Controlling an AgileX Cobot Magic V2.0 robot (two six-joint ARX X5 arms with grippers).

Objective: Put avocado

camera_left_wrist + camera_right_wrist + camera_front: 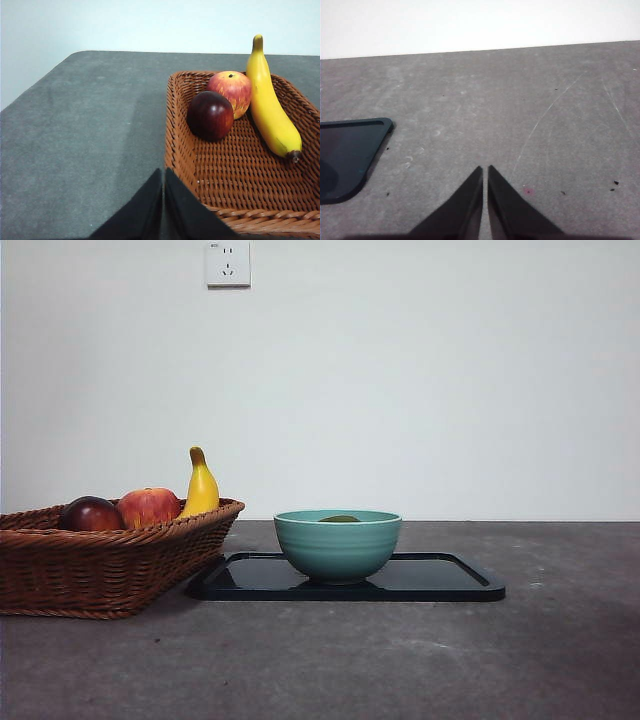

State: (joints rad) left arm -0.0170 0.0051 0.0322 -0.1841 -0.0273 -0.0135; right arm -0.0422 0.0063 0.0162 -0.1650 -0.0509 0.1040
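The avocado [339, 519] lies inside the teal bowl [337, 545]; only its dull olive-green top shows above the rim. The bowl stands on a black tray [440, 578]. Neither arm shows in the front view. My left gripper [163, 172] is shut and empty, above the table beside the near corner of the wicker basket [190, 170]. My right gripper [485, 169] is shut and empty, above bare table to the side of the tray's corner [350, 150].
The wicker basket [100, 565] stands left of the tray and holds a dark red-purple fruit [210, 115], a red-yellow apple [231, 90] and a banana [270, 107]. A wall socket [228, 264] is on the back wall.
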